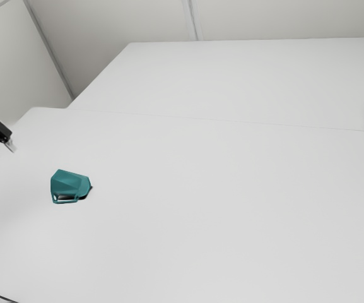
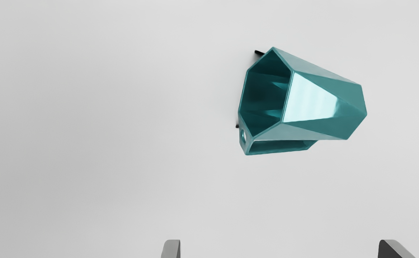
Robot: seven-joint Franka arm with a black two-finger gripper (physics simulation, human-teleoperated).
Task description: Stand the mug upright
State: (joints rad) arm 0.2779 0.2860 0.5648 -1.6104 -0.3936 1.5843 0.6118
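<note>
Claw (image 2: pixel 280 247): fingers wide apart, nothing held; positioned above the table (image 1: pixel 200 208), clear of the mug (image 2: pixel 302 100). Mug: lies on its side on the table; handle (image 2: pixel 281 147) on the side nearer the fingertips. Handling, estimated: light, rigid, possibly brittle; glossy facets may slip, and the taper may squeeze out toward the narrow base. Grip: across opposing body facets, just behind the rim (image 2: pixel 287 96); avoid the thin handle. Mouth direction is hard to read in the exterior view. Count: mug, one; handle, one; table, one; fingers, two.
</note>
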